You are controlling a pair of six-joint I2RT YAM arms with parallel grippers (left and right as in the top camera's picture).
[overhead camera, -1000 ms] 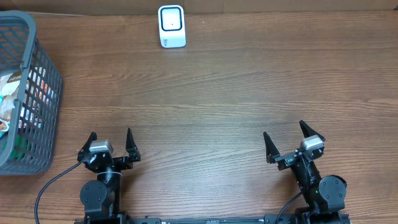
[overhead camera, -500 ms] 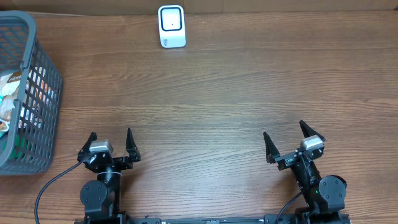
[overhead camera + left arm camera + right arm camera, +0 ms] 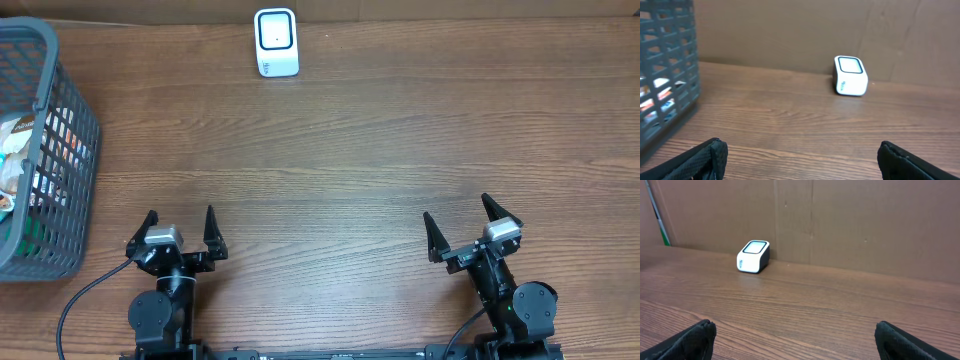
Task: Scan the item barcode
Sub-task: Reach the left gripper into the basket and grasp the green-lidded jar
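Note:
A small white barcode scanner (image 3: 276, 42) with a dark window stands at the far edge of the wooden table; it also shows in the left wrist view as the scanner (image 3: 850, 75) and in the right wrist view as the scanner (image 3: 753, 256). Packaged items (image 3: 22, 165) lie inside a grey mesh basket (image 3: 78, 140) at the far left. My left gripper (image 3: 179, 229) rests open near the front left, empty. My right gripper (image 3: 462, 224) rests open near the front right, also empty. Both stand far from the scanner.
A brown cardboard wall (image 3: 850, 220) backs the table behind the scanner. The basket's mesh wall (image 3: 667, 75) rises at the left of the left wrist view. Bare wood table (image 3: 340, 160) lies between the grippers and the scanner.

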